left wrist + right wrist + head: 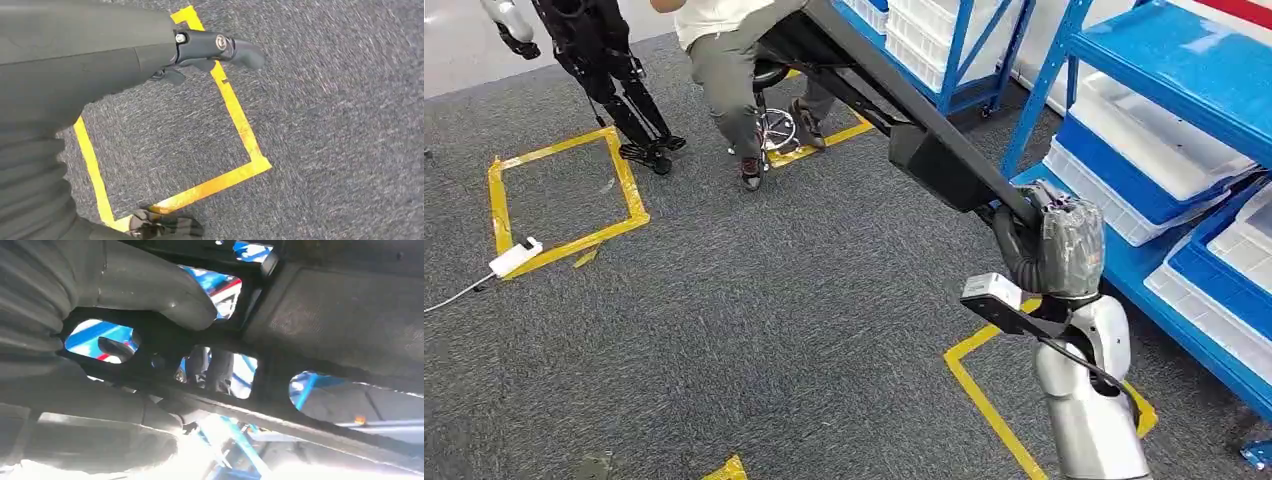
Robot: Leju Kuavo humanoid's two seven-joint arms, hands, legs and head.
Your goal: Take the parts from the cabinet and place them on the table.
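A long black part (924, 140) with a boxy middle section slants from the top centre down to my right hand (1064, 250), which grips its lower end beside the blue cabinet (1164, 50). In the right wrist view my thick grey thumb (150, 287) lies across the black part (340, 315), a frame with cut-out holes through which blue shelving shows. My left hand (100, 55) hangs over the grey carpet with nothing in it, one dark finger (240, 50) stretched out.
White bins (1164, 140) sit on the cabinet's blue shelves at the right. A person (734, 60) sits on a stool at the top centre, next to another robot's black legs (624, 90). Yellow tape squares (499, 200) and a white power strip (514, 257) lie on the carpet.
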